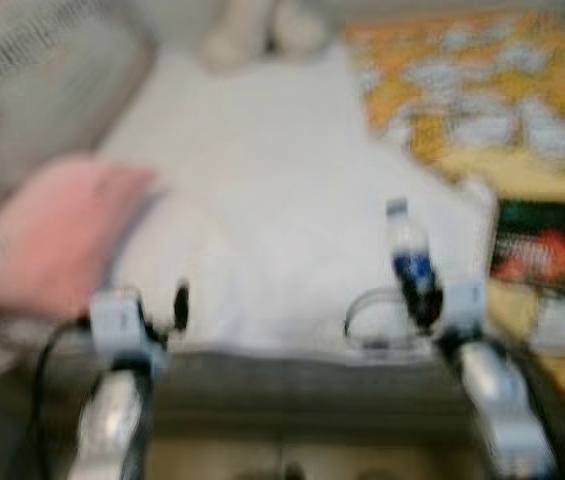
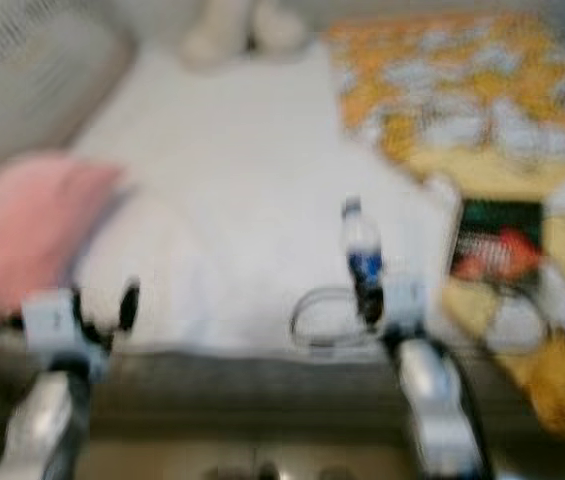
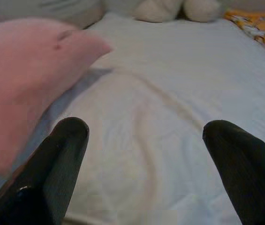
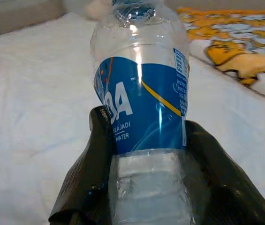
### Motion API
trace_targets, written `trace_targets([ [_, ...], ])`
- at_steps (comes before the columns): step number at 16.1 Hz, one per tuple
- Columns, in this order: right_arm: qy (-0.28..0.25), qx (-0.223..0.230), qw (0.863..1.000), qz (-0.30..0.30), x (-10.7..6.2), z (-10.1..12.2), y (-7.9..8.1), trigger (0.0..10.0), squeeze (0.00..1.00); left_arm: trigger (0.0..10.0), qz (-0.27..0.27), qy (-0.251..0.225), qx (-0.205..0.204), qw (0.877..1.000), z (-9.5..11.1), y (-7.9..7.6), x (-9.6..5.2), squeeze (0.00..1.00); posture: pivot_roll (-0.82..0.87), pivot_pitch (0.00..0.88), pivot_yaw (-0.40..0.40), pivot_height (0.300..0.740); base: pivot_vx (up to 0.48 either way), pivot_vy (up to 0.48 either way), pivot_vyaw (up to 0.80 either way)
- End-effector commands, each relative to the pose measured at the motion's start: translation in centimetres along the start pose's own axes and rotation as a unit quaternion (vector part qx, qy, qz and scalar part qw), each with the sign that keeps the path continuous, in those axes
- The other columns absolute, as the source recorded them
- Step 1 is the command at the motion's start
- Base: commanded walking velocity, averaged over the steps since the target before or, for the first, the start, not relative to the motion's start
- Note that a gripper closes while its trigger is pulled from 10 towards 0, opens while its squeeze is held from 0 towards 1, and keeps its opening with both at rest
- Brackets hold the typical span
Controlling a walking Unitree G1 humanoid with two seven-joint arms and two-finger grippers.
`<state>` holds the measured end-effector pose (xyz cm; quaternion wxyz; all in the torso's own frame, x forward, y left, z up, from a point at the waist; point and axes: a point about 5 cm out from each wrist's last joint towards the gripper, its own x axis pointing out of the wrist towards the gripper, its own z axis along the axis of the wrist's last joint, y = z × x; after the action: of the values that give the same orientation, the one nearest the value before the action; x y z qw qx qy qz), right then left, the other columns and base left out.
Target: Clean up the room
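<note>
1. White bedsheet point(image 1: 282, 200) covers the bed ahead, its near edge running across just beyond both arms; the middle of the sheet lies open and bare.
2. On the left a pink pillow point(image 1: 52, 240) rests on the sheet; on the right an orange patterned blanket point(image 1: 482, 90) bounds the open area, with a dark green packet point(image 1: 537, 245) lying near it.
3. Right gripper point(image 4: 146, 154) has its jaws clamped on a clear water bottle point(image 4: 141, 103) with a blue label, held upright above the sheet near the bed's front edge.
4. Left gripper point(image 3: 144, 159) has its fingers wide apart over bare sheet, just beside the pillow.
5. Both head views are blurred; the wrist views give the label and a cream plush toy point(image 3: 174, 9) at the far end.
</note>
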<state>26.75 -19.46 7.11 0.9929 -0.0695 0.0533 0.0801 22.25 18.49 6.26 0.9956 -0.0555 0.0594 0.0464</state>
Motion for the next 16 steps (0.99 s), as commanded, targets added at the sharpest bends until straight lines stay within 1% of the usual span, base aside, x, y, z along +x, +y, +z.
trace_targets([
  [1,-0.017,0.0,1.0,0.013,0.9,1.2,-0.2,10.0,0.0,10.0,-0.011,-0.007,0.01,1.0,0.0,-0.8,0.1,0.0,-0.19,0.0,0.068,0.74,0.0,0.0,0.63],
  [3,-0.02,-0.007,0.999,0.03,1.7,1.6,0.0,10.0,0.0,10.0,-0.024,-0.018,0.029,0.999,0.2,-1.6,0.2,0.0,-0.17,0.0,0.045,0.74,0.0,0.0,0.62],
  [4,-0.018,-0.003,0.999,0.035,2.0,1.5,0.3,10.0,0.0,10.0,-0.025,-0.024,0.031,0.999,0.4,-1.7,0.2,0.0,-0.16,0.0,0.04,0.74,0.0,-0.48,0.61],
  [5,-0.013,0.014,0.999,0.038,2.4,1.2,0.9,10.0,0.0,10.0,-0.024,-0.038,0.031,0.999,1.0,-1.7,0.1,0.0,-0.14,0.0,0.044,0.74,0.0,-0.48,0.6],
  [6,-0.009,0.024,0.999,0.038,2.5,0.9,1.3,10.0,0.0,10.0,-0.029,-0.047,0.04,0.998,1.3,-1.8,0.0,0.0,-0.14,0.0,0.05,0.74,0.0,-0.48,0.59],
  [9,-0.003,0.037,0.999,0.039,2.5,0.3,2.0,10.0,0.0,10.0,-0.038,-0.053,0.049,0.997,1.5,-1.9,-0.1,0.0,-0.13,0.0,0.069,0.74,0.0,-0.48,0.56],
  [11,0.002,0.043,0.998,0.034,2.2,-0.2,1.9,10.0,0.0,10.0,-0.038,-0.058,0.064,0.996,1.6,-1.9,-0.2,0.0,-0.13,0.0,0.074,0.74,0.0,-0.474,0.53],
  [12,0.002,0.044,0.999,0.022,2.0,-0.3,1.3,10.0,0.0,10.0,-0.035,-0.052,0.06,0.996,1.3,-1.7,-0.2,0.0,-0.14,0.0,0.084,0.74,0.0,-0.439,0.51],
  [14,0.001,0.047,0.999,0.013,1.9,-0.3,0.9,10.0,0.0,10.0,-0.036,-0.048,0.061,0.996,1.1,-1.7,-0.1,0.0,-0.14,0.0,0.084,0.74,0.0,-0.426,0.52],
  [16,0.002,0.051,0.999,0.002,1.8,-0.5,0.7,10.0,0.0,10.0,-0.027,-0.044,0.071,0.996,1.0,-1.9,0.4,0.0,-0.15,0.0,0.095,0.74,-0.326,-0.349,0.48],
])
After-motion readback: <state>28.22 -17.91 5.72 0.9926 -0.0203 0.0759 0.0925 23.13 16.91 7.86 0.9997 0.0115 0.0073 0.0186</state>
